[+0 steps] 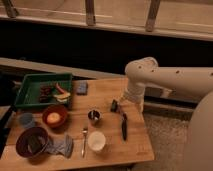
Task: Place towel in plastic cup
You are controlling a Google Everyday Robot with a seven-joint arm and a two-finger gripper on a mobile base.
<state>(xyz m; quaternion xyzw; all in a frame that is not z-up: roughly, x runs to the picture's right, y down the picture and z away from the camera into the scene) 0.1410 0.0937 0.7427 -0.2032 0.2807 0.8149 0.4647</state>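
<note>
Your claw (115,105) hovers low over the tabletop (137,147), right of centre; it is mostly open; the towel (62,146) lies untouched just left of the cup (96,141), so the carry looks short.

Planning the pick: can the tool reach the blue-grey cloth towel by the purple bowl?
Probably yes: the tool sits right of the small metal cup, and the towel lies uncovered; that cup, the white cup and a silver fork lie between.
</note>
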